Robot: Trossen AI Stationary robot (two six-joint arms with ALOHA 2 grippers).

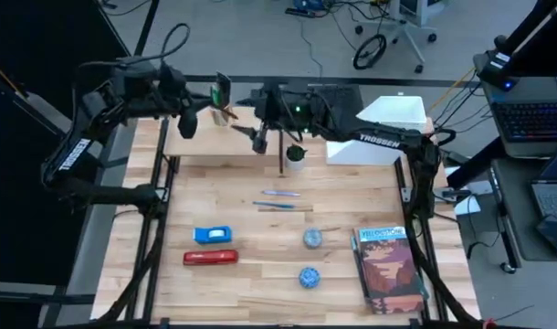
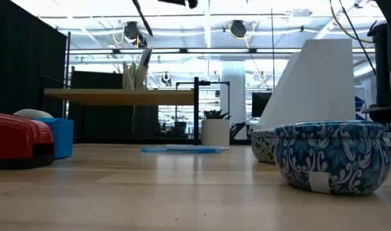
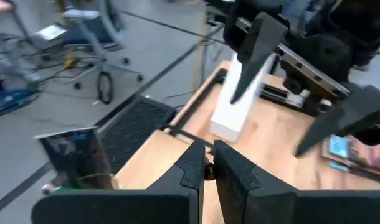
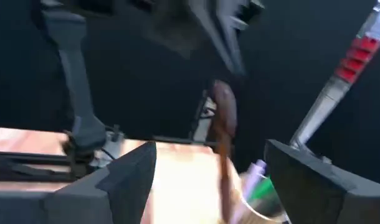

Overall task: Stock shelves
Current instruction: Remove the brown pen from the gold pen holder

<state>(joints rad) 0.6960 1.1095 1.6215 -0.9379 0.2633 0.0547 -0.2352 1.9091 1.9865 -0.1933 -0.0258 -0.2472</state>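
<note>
In the high view, a red stapler (image 1: 210, 258) lies in the lower left of the frame, with a blue box (image 1: 214, 235) just above it. Two blue pens (image 1: 280, 194) lie near the centre. Two blue patterned bowls (image 1: 312, 238) sit below them, one under the other. A book (image 1: 386, 269) lies at the lower right. A small white pot (image 1: 296, 157) stands in the upper middle

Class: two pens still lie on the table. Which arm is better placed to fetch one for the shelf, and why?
Probably the right. Its end effector is open at the shelf edge, nearer the pens. The left end effector is shut, farther back over the shelf.
</note>
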